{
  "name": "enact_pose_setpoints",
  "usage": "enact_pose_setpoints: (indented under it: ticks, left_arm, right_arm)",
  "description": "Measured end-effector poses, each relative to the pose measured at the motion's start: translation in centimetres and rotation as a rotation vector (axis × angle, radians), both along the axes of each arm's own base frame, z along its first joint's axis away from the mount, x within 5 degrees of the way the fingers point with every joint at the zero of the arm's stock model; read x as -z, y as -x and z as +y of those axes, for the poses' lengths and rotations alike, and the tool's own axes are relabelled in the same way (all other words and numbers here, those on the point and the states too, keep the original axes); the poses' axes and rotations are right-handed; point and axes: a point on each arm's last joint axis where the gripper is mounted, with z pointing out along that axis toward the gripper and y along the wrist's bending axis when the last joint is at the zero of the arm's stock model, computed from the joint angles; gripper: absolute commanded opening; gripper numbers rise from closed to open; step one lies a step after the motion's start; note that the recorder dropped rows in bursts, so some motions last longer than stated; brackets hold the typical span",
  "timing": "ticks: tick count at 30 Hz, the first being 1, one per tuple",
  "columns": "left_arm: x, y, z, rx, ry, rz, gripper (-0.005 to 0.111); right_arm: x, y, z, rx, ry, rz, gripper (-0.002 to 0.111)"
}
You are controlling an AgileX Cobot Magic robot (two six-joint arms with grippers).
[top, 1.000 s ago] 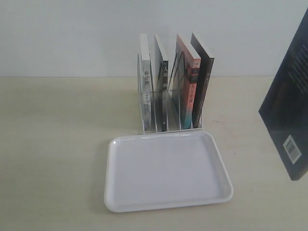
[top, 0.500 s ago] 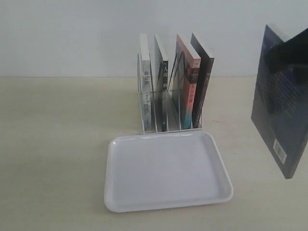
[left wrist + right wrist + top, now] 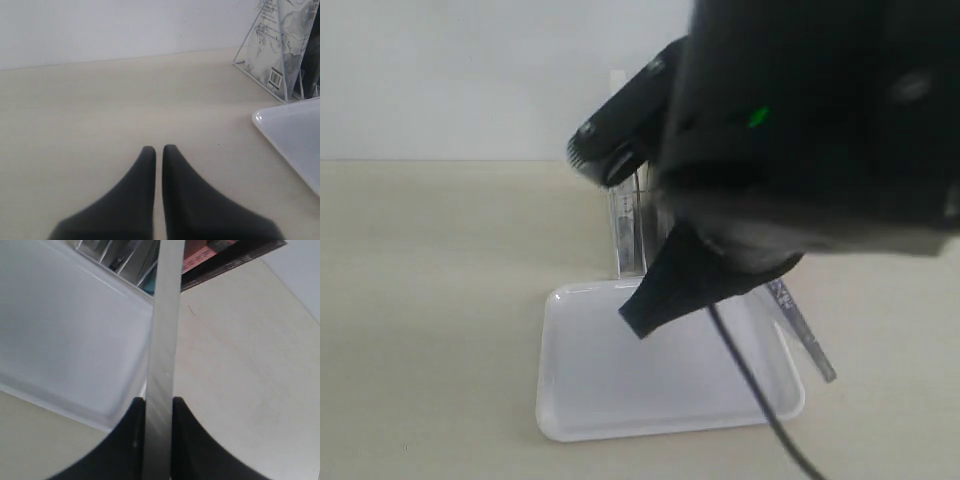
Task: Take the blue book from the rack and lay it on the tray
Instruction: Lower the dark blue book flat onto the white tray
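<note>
Right claw (image 3: 159, 402) clamped on the blue book (image 3: 165, 315) — book edge-on, tilted, over the tray (image 3: 620, 385) near its right rim, clear of the rack (image 3: 625, 240). Left claw (image 3: 158, 152) pressed together, empty — above the counter (image 3: 100, 100).

Three cameras share the tray (image 3: 610, 390) and rack (image 3: 618, 250).
Your exterior view faces the wall (image 3: 440, 70) across the desk (image 3: 420, 300), right arm (image 3: 820, 130) crowding its lens; both wrist views sit low, close.
</note>
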Motion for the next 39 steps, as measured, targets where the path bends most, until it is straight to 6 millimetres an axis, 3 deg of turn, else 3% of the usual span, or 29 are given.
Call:
enact_pose_setpoints:
  ticks: [4, 16, 22, 39]
  left_arm:
    - [0.0, 0.0, 0.0, 0.0, 0.0, 0.0, 0.005]
    - [0.0, 0.0, 0.0, 0.0, 0.0, 0.0, 0.005]
    - [0.0, 0.0, 0.0, 0.0, 0.0, 0.0, 0.005]
    - [0.0, 0.0, 0.0, 0.0, 0.0, 0.0, 0.005]
  right_arm:
    - [2.0, -0.8, 2.1, -0.002, 0.054, 0.024, 0.0]
    - [3.2, -2.8, 6.6, -0.058, 0.088, 0.034, 0.0]
    - [4.8, -3.1, 7.4, -0.072, 0.134, 0.053, 0.0]
    - [6.7, -2.7, 8.1, -0.043, 0.135, 0.147, 0.0]
